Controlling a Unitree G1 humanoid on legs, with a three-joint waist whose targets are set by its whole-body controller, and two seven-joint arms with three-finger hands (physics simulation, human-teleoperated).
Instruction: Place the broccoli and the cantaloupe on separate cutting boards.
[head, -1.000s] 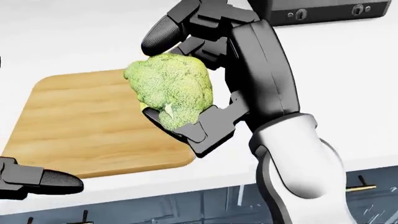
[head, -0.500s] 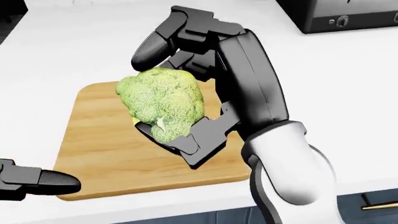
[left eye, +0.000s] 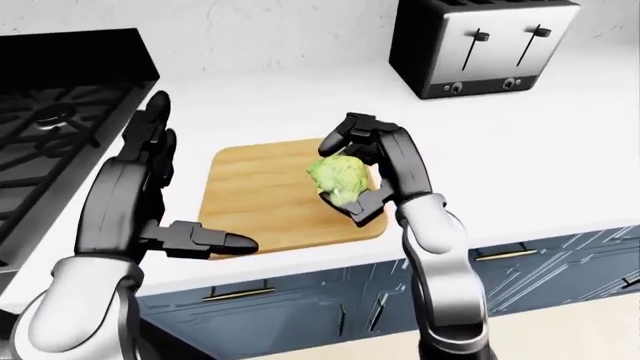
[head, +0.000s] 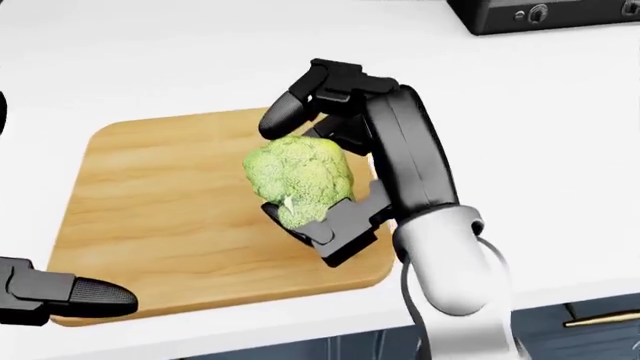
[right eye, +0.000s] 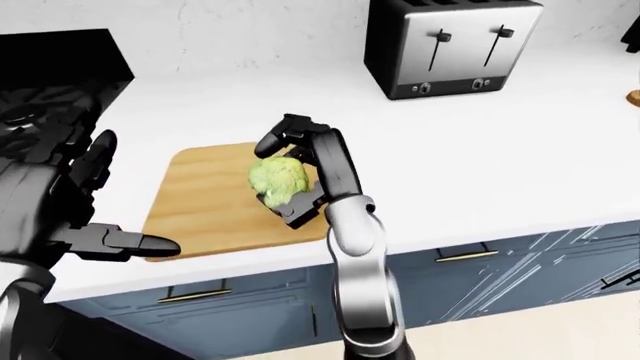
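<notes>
Over the wooden cutting board (head: 150, 202), toward its 3 o'clock edge in the head view: broccoli (head: 298, 177), green, whole, clenched in the right robot hand (head: 335, 161). Upper finger (head: 290, 105) curled over the crown at 12 o'clock, lower finger (head: 335, 225) cupping the stem end at 6 o'clock. Contact between broccoli and board not resolvable; appears raised slightly above the wood, judged from the lower finger sitting beneath it.

Left robot hand (left eye: 150, 191): released, fingers spread, nothing held. Stands at the board's 9 o'clock side in the left-eye view, one finger (left eye: 215, 241) reaching toward the board's 7 o'clock corner.

Bench (left eye: 520, 161): white, carrying board and toaster (left eye: 482, 46); toaster well apart from the board, at 1 o'clock. Stove (left eye: 50, 120) at 10 o'clock, black, beside the bench.

Cantaloupe: not in view. Second cutting board: not in view, unless the small brown sliver at the 3 o'clock border of the right-eye view belongs to it; too small to tell.

Progress, as judgement: first half near its end. Broccoli positioned over its board, grasp not yet opened. Left to do: lower and release broccoli, locate cantaloupe, carry to a separate board. Roughly a third complete.
</notes>
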